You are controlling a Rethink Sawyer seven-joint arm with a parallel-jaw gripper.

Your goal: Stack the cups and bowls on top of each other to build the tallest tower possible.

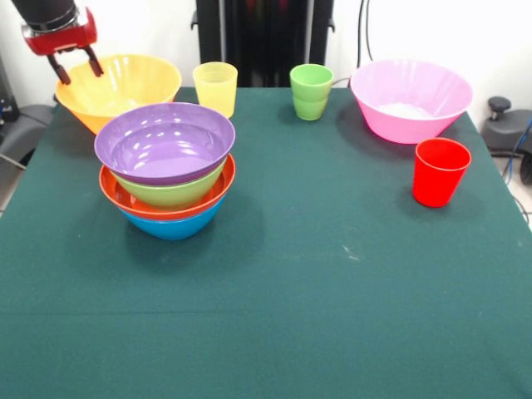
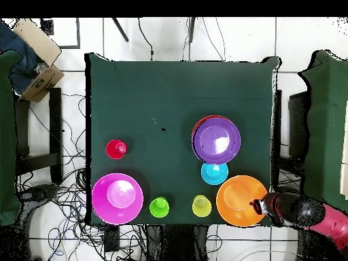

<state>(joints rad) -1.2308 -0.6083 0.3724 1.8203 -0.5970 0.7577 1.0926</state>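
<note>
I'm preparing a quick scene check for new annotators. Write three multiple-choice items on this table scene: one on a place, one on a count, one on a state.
1. Over which thing does the gripper hang?
A. the large pink plastic bowl
B. the large yellow-orange plastic bowl
C. the small red plastic cup

2. How many cups stand loose on the green table cloth?
A. one
B. three
C. five

3. What is the state of the glossy purple plastic bowl?
A. upside down on the cloth
B. upright, nested on top of the tower
C. held in the gripper

Key: 1 B, the open fingers hover at the rim of the large yellow-orange plastic bowl. 2 B, the translucent yellow cup, the light green cup and the small red plastic cup stand apart. 3 B, the glossy purple plastic bowl sits mouth up on the tower.
</note>
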